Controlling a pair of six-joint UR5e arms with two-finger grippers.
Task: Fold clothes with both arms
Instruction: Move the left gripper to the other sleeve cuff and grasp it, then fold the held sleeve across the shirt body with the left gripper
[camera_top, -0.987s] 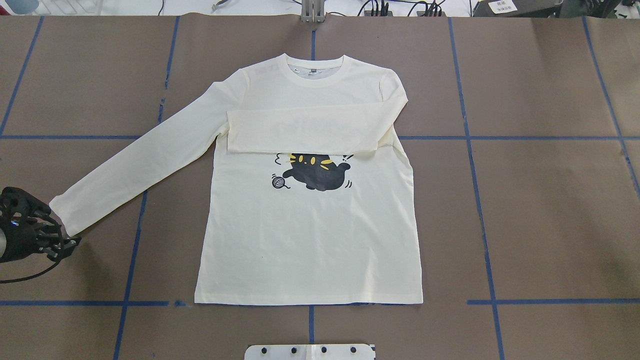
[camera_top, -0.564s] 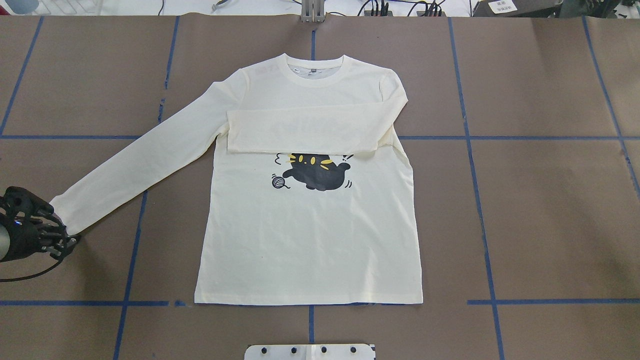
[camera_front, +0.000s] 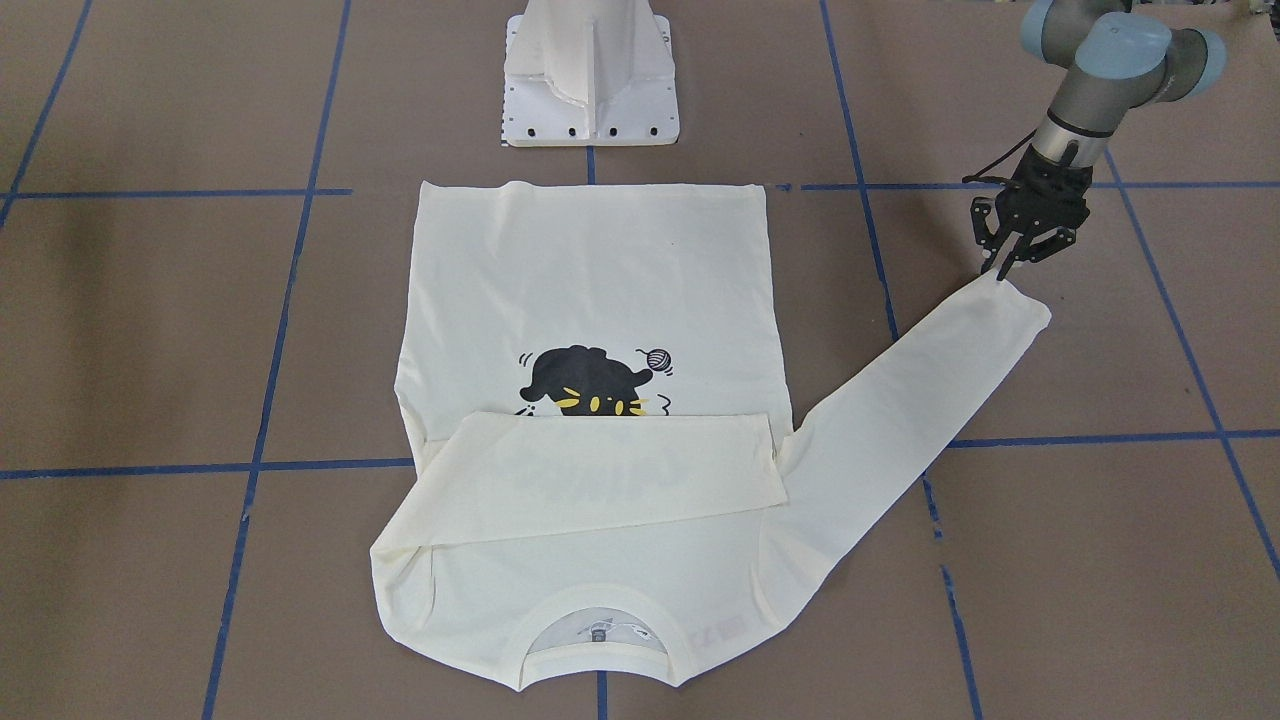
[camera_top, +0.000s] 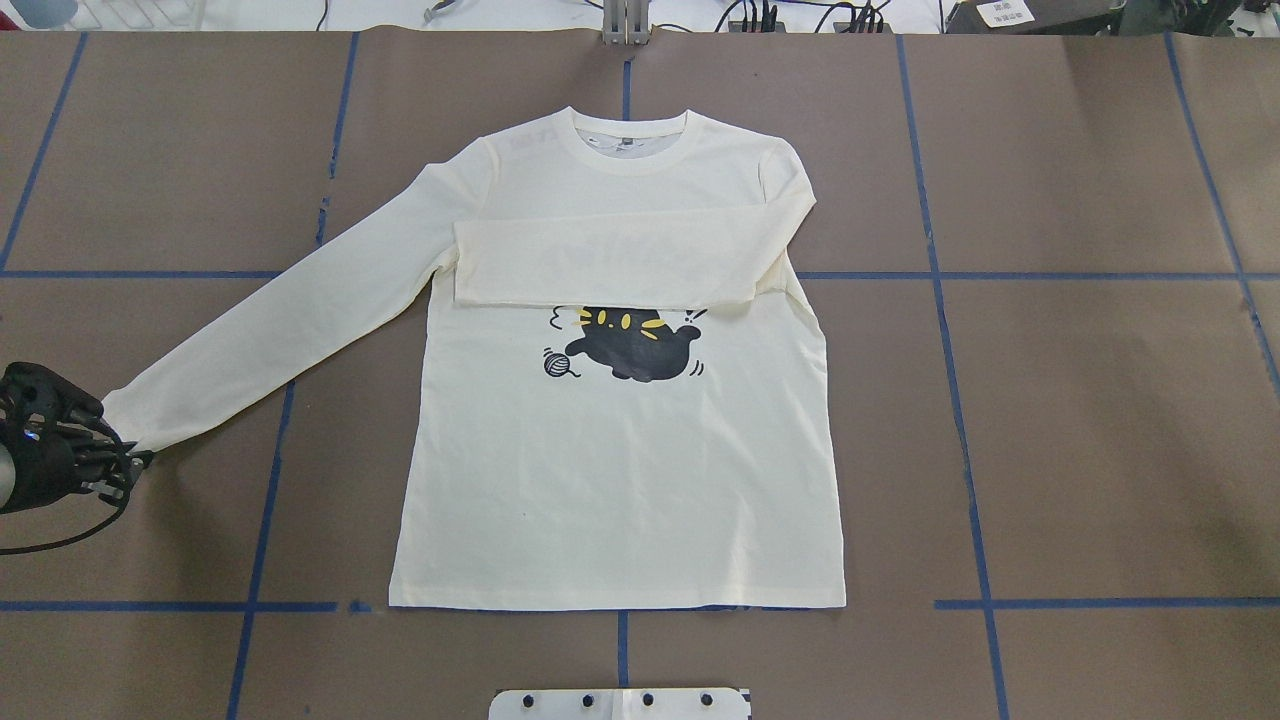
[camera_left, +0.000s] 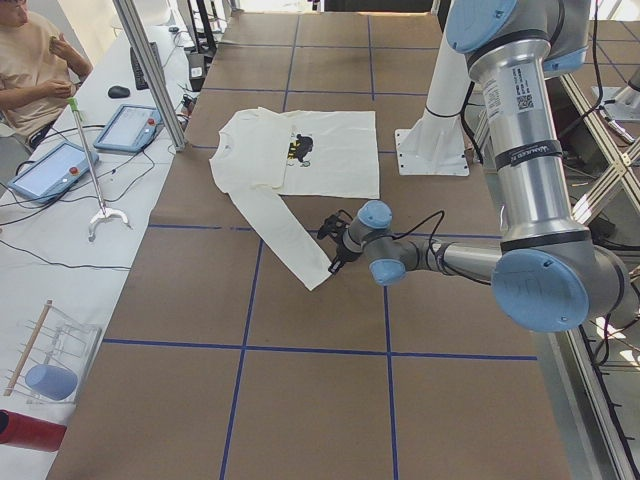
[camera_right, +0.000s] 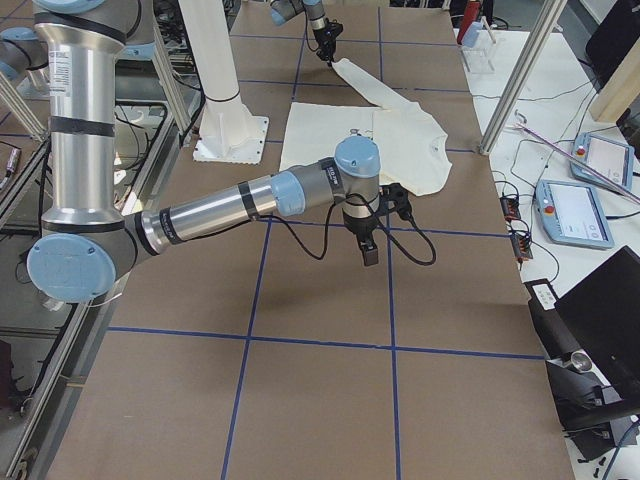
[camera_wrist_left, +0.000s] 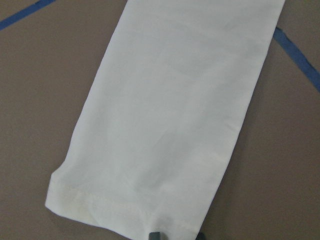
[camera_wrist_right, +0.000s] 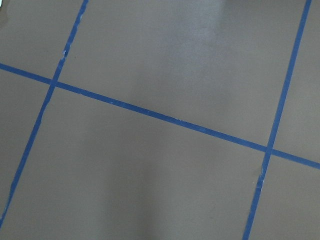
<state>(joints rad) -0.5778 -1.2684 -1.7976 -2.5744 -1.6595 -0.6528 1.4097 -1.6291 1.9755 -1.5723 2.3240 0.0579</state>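
- One sleeve (camera_top: 610, 262) lies folded across the shirt (camera_top: 620, 480), which is flat on the table (camera_top: 1100, 400).
- Your left gripper (camera_top: 125, 465) is closing on the outstretched cuff (camera_top: 125, 420); that fold and the body remain.
- Your right gripper (camera_right: 368, 255) hangs well apart; its jaws cannot be judged.

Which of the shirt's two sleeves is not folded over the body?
The sleeve at the left gripper, stretched out on the table; the other sleeve lies across the shirt.

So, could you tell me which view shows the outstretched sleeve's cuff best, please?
Left wrist-mounted: cuff close up, hem stitching visible. Overhead and front-facing show it small by the left gripper; side views, even smaller.
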